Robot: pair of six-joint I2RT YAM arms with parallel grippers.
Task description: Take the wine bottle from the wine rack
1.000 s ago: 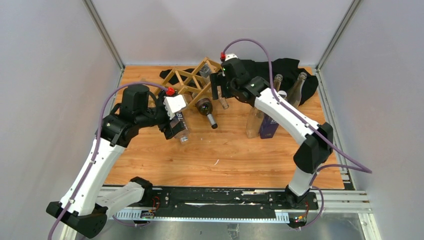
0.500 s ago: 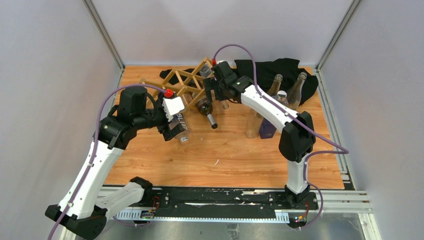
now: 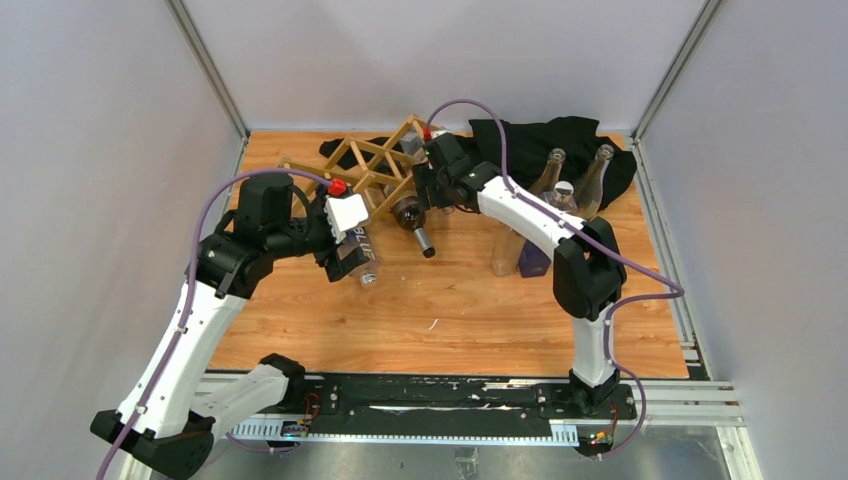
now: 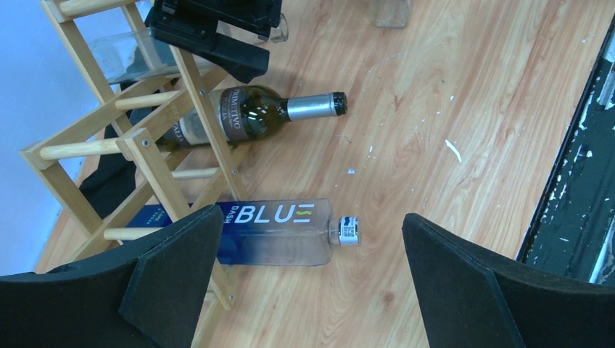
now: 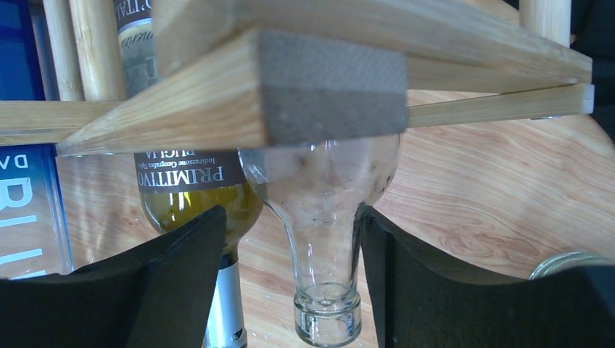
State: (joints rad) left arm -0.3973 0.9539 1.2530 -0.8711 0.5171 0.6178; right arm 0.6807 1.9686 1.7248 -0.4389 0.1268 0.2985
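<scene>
The tan wooden wine rack (image 3: 368, 165) stands at the back of the table. A dark green wine bottle (image 3: 410, 214) with a silver neck lies in a lower cell, neck toward me; it shows in the left wrist view (image 4: 250, 116) and the right wrist view (image 5: 190, 197). A clear empty bottle (image 5: 323, 217) lies in the cell beside it. My right gripper (image 3: 421, 193) is open, its fingers (image 5: 428, 290) on either side of the clear bottle's neck. My left gripper (image 4: 312, 214) is open and empty above a blue "BLUE" bottle (image 4: 272, 232) lying at the rack's foot.
Several clear bottles (image 3: 508, 245) and a purple-blue bottle (image 3: 535, 257) stand right of the rack. A black cloth (image 3: 570, 138) lies at the back right. Grey cage walls enclose the wooden table (image 3: 450, 320).
My right gripper has moved left and in toward the rack, so its fingers now straddle the clear bottle's neck. My left arm held still.
</scene>
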